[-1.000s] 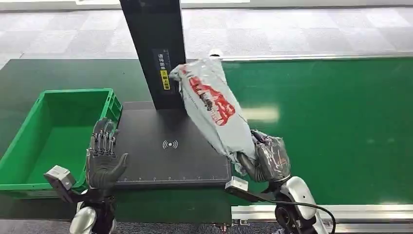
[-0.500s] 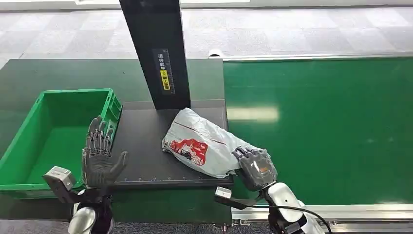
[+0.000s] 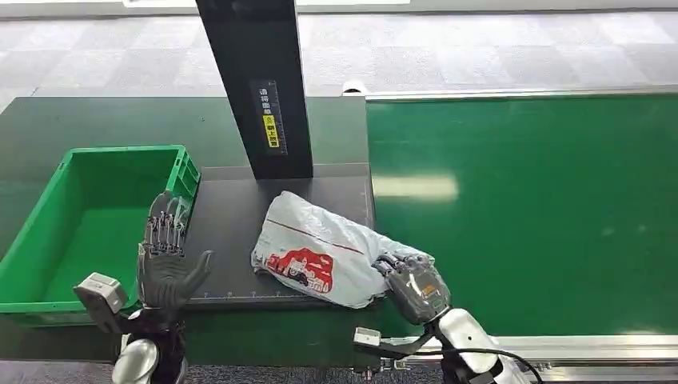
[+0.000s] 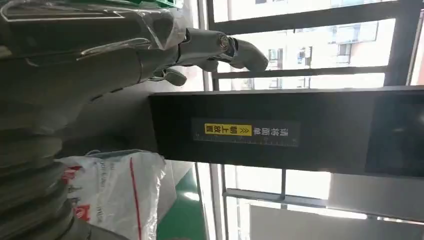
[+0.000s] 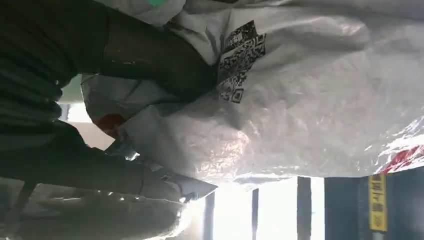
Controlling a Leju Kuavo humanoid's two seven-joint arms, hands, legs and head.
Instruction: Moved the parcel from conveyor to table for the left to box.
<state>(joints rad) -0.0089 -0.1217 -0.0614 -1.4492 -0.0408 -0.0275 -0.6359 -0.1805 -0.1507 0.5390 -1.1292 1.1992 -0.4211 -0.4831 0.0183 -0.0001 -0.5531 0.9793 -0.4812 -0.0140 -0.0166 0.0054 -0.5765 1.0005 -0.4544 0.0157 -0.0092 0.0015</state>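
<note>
The parcel (image 3: 320,254), a grey-white plastic mailer with red print, lies flat on the black table pad (image 3: 232,232) in the head view. My right hand (image 3: 412,284) grips its right end at the pad's front right corner. In the right wrist view the thumb (image 5: 150,62) presses on the parcel (image 5: 310,100) beside a printed code, with the fingers under it. My left hand (image 3: 168,260) is raised with fingers apart and holds nothing, standing between the green box (image 3: 48,232) and the pad. The left wrist view shows its fingers (image 4: 210,45) spread, with the parcel (image 4: 117,192) beyond.
A black upright post (image 3: 260,88) with a yellow label stands at the back of the pad, close behind the parcel. The green conveyor belt (image 3: 528,208) runs to the right, with a metal rail (image 3: 560,346) along its front edge.
The parcel swung down from being held up in front of the post to lying flat on the pad, then slid a little left. My right hand came down and forward with it. The left hand barely moved.
</note>
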